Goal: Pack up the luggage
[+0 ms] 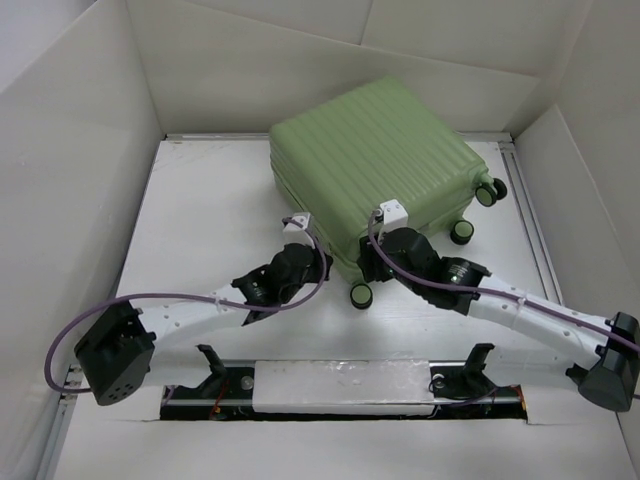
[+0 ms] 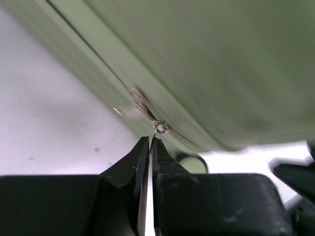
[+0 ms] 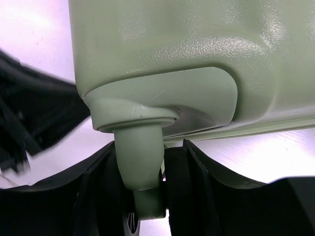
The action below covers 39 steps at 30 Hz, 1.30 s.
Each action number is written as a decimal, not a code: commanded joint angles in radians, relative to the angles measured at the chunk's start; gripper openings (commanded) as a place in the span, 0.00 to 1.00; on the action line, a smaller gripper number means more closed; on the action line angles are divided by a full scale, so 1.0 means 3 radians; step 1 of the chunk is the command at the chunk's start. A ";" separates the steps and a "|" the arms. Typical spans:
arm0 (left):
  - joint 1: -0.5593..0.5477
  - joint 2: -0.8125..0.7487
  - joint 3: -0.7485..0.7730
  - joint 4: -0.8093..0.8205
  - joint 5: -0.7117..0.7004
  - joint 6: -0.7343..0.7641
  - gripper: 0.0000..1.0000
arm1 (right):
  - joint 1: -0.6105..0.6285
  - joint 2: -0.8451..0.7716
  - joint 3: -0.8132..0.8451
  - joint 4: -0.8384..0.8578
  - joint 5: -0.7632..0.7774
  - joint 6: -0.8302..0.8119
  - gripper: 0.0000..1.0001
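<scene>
Luggage (image 1: 380,170) lies shut and flat by the tabletop's (image 1: 200,220) far edge, right of middle, its zip seam running along the near-left side. Left hand (image 2: 150,140), pressed together, has the zip pull (image 2: 160,128) at its tips. Right hand (image 3: 147,145) pinches the near corner's wheel leg (image 3: 140,162).

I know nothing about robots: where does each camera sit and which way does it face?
Top: above, behind the bases, looking down at the luggage; left arm and right arm show.
Left wrist: looks along the shut left fingers at the zipper pull.
Right wrist: looks along the right fingers, astride a wheel stem.
All three share the luggage.
</scene>
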 commanded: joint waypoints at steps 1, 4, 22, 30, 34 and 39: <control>0.0419 -0.0097 -0.0028 -0.0235 -0.0328 0.0018 0.00 | -0.0052 -0.0345 -0.0018 -0.0027 0.0058 -0.0069 0.17; 0.0848 0.0045 -0.0034 -0.0102 -0.0001 -0.0013 0.00 | -0.0052 -0.0345 -0.0048 -0.0027 0.0022 -0.0070 0.14; 0.1025 -0.1578 -0.0192 -0.0653 0.0378 -0.0258 1.00 | 0.0418 0.0176 0.0340 0.0501 -0.0317 -0.0131 0.75; 0.0953 -0.2162 -0.0151 -0.1149 0.0786 -0.0258 1.00 | 0.0823 -0.0446 0.0785 -0.0297 0.0527 -0.0055 1.00; 0.0953 -0.2336 -0.0151 -0.1242 0.0997 -0.0258 1.00 | 0.0884 -0.1095 0.0740 -0.0522 0.0605 -0.0003 1.00; 0.0953 -0.2591 -0.0039 -0.1273 0.1063 -0.0228 1.00 | 0.0915 -0.1979 0.0520 -0.0768 0.0778 0.0058 1.00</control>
